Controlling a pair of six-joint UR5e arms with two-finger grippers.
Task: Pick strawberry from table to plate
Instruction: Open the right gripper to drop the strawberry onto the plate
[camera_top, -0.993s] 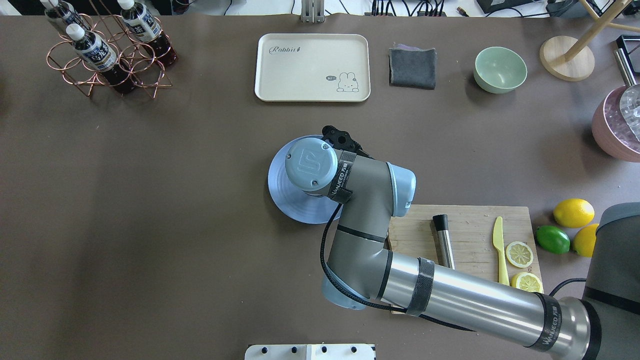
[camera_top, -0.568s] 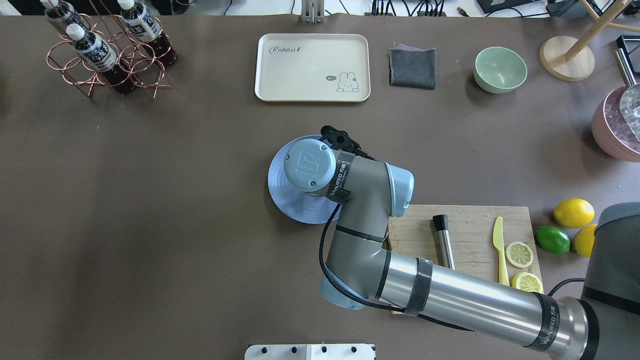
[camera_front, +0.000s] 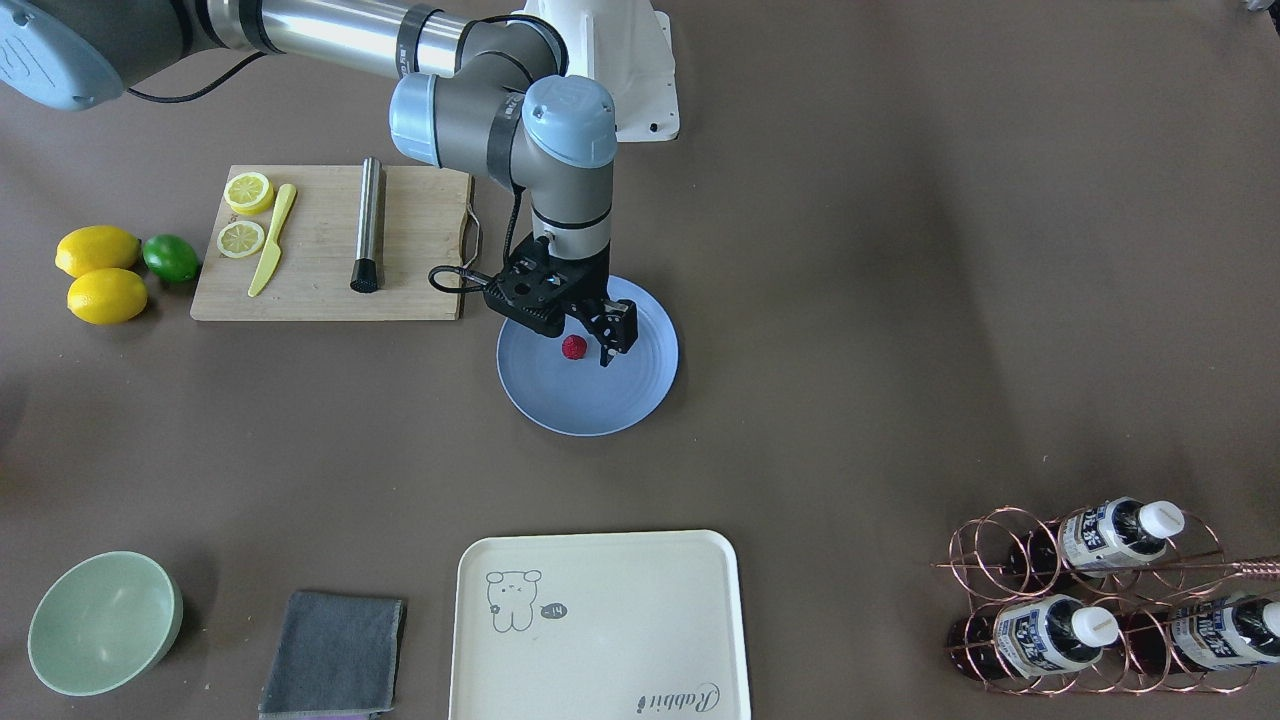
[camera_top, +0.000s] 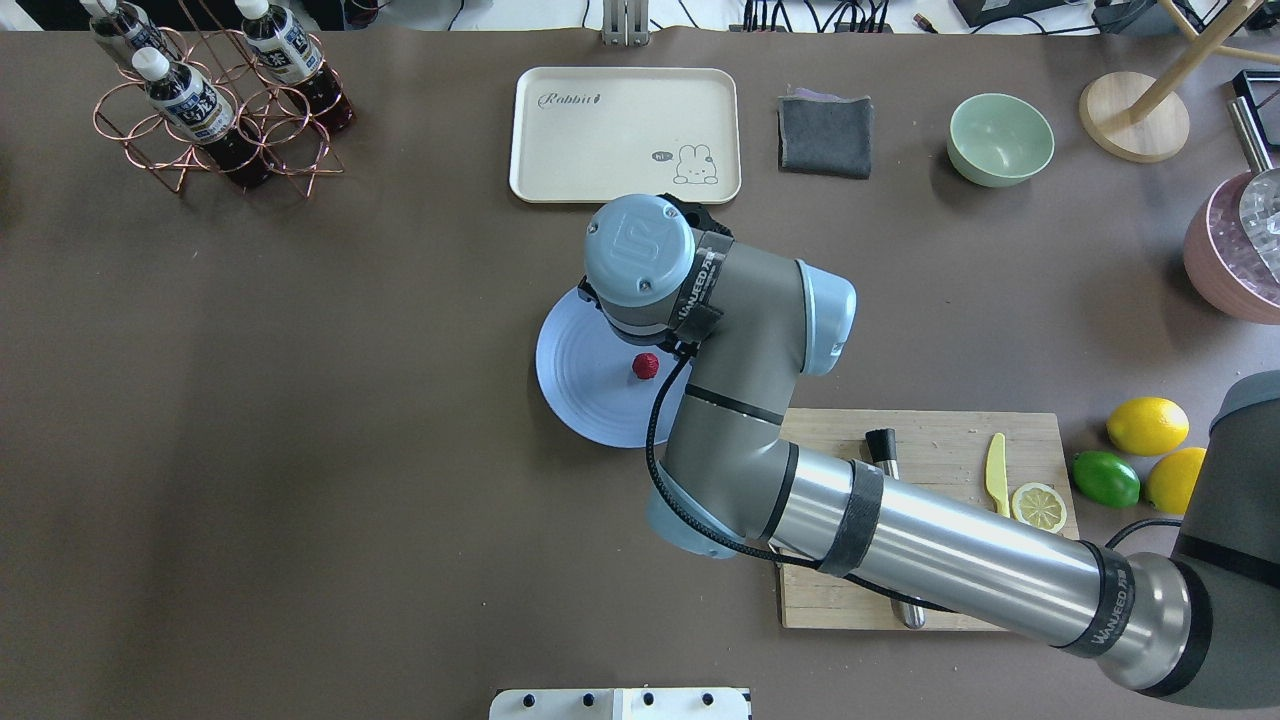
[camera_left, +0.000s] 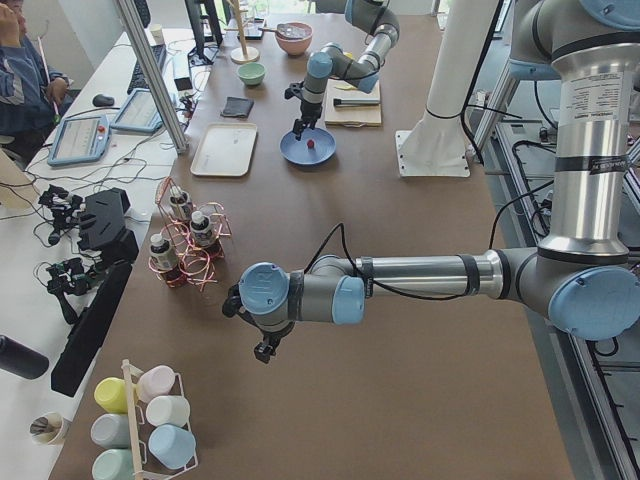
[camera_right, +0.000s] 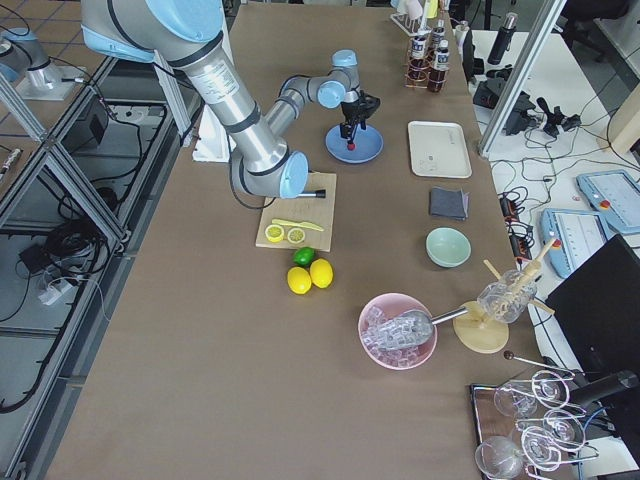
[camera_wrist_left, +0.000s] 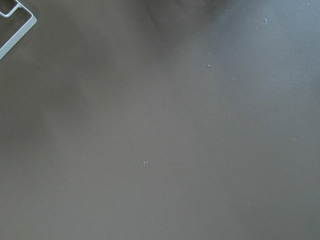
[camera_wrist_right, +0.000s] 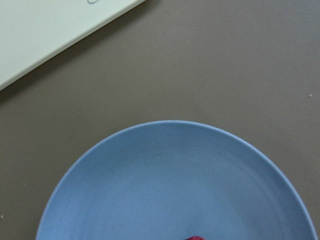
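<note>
Strawberry (camera_front: 573, 347) on plate (camera_front: 590, 400); plate on table (camera_front: 900, 300); cutting board (camera_front: 310, 285) near plate; tray (camera_front: 600, 620) well apart.

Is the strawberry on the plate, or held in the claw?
On the plate. The strawberry lies loose on the blue plate, not pinched by the right claw, which hovers over it.

The right arm (camera_top: 740, 400) and right gripper (camera_front: 582, 335) are hanging over the plate (camera_front: 590, 405), blocking the way in from above and from the cutting board (camera_front: 410, 270) side. Bare table (camera_front: 900, 300) is stretching wide toward the bottle rack (camera_front: 1005, 528). An open band is running between plate and tray (camera_front: 600, 620).
</note>
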